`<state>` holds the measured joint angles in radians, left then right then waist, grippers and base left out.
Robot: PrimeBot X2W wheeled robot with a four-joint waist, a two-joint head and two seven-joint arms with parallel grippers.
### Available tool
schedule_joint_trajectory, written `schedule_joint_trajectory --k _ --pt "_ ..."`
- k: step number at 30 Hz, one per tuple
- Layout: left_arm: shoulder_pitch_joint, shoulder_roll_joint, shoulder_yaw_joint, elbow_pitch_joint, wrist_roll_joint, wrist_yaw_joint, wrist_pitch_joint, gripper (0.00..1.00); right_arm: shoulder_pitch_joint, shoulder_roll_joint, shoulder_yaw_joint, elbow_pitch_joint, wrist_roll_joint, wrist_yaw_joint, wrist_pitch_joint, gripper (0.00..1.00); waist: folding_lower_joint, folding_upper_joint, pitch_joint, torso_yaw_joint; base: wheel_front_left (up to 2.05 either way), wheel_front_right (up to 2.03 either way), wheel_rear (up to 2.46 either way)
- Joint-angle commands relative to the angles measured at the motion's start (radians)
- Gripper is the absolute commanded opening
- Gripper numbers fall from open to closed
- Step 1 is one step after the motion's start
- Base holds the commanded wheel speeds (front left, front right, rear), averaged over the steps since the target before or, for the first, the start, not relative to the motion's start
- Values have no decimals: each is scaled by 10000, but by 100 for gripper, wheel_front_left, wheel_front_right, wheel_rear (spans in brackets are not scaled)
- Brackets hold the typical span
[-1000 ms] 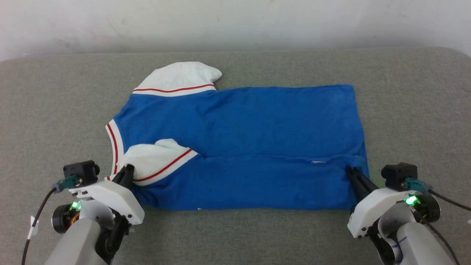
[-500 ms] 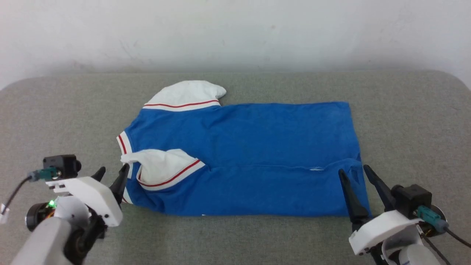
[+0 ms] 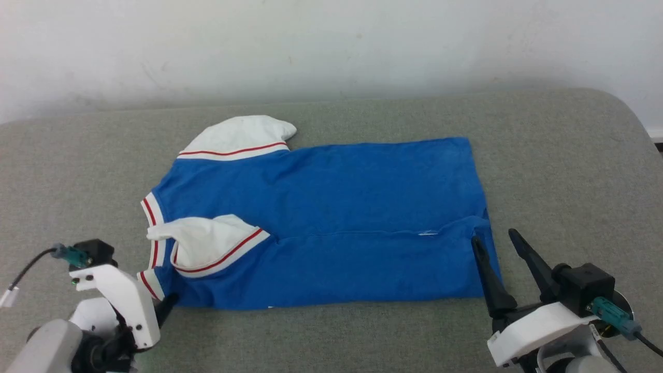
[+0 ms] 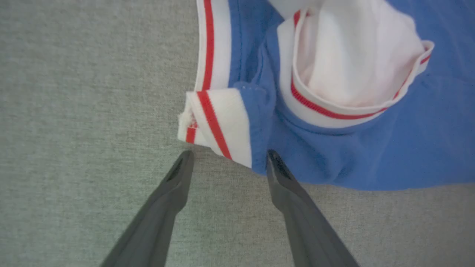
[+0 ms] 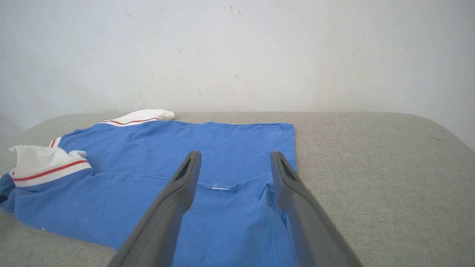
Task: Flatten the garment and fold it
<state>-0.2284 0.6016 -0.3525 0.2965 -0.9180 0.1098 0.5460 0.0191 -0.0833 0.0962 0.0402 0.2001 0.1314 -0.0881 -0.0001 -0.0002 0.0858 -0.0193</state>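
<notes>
The shirt [image 3: 331, 207] lies in the middle of the grey table [image 3: 570, 181], with its collar [image 4: 215, 122] to the left and its hem [image 3: 479, 181] to the right. It looks mostly flat. The near long side is turned over onto the middle, and the near sleeve [image 3: 207, 243] rests on top of the blue. The far sleeve [image 3: 238, 134] sticks out at the far left, so I think that side is not folded yet.

The left gripper [image 4: 229, 154] is low at the near left corner. Its two fingers are spread apart and hold nothing. Their tips sit just beside the folded bit of collar. I think it is there because a bunched corner is easy to pinch.

The right gripper [image 3: 493, 237] is at the near right corner, by the hem. Its fingers are spread too and hold nothing. One finger is over the blue cloth and one is over bare table.

One gripper at each end makes sense: the shirt is long, and lifting both ends together would keep it straight. Behind the table is a white wall [image 3: 331, 46].
</notes>
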Motion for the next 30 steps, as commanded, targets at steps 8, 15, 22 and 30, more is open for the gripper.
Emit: schedule_joint_trajectory --k 8,15,22,30 --pt "-708 -770 -823 1604 263 -173 433 100 -3 116 -67 -234 59 -7 226 100 1 2 360 -342 0 0 0" --pt "-827 -1100 -1072 2414 44 -687 657 0 -95 -196 -197 19 492 -7 1335 100 1 2 268 -466 0 0 0" --pt "-708 -1021 -765 1995 13 -724 -131 0 -895 -755 -281 1407 1451 -7 3854 100 1 2 257 -282 0 0 0" --pt "-640 -809 -658 670 282 -514 -662 0 -2396 -878 99 3800 2016 -7 5551 100 1 2 458 171 0 0 0"
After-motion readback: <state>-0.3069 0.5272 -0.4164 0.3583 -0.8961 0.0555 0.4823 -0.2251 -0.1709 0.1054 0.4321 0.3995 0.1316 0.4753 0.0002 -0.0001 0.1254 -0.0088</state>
